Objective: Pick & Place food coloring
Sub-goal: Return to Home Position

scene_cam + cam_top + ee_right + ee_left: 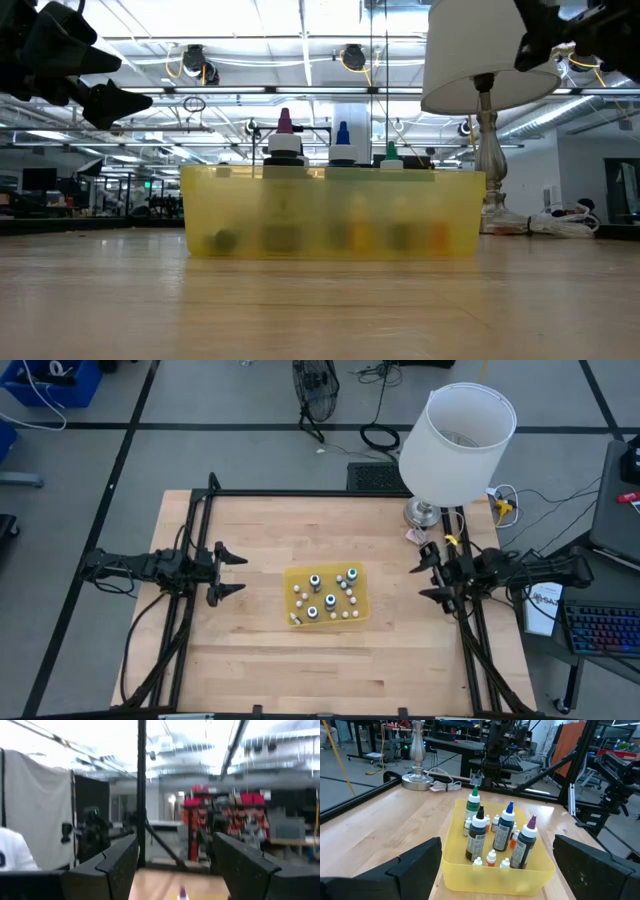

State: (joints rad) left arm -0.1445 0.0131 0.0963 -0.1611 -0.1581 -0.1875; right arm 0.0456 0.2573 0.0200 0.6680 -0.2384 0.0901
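Note:
Four upright food coloring bottles [504,830] with dark bodies and coloured tips (green, black, blue, purple) stand on their bases in a yellow bin [290,575] at the table's middle. Small pale-capped droppers [491,857] lie around them. Their tips rise above the bin's rim in the low view [285,125]. My left gripper [240,574] is open and empty, above the table to the left of the bin, pointing at it. My right gripper [420,582] is open and empty, to the right of the bin, raised above the table.
A table lamp with a white shade [455,440] stands on its metal base [425,512] at the far right of the table, close to my right arm. Dark frame rails [190,560] run along the table's left and right sides. Bare wood lies around the bin.

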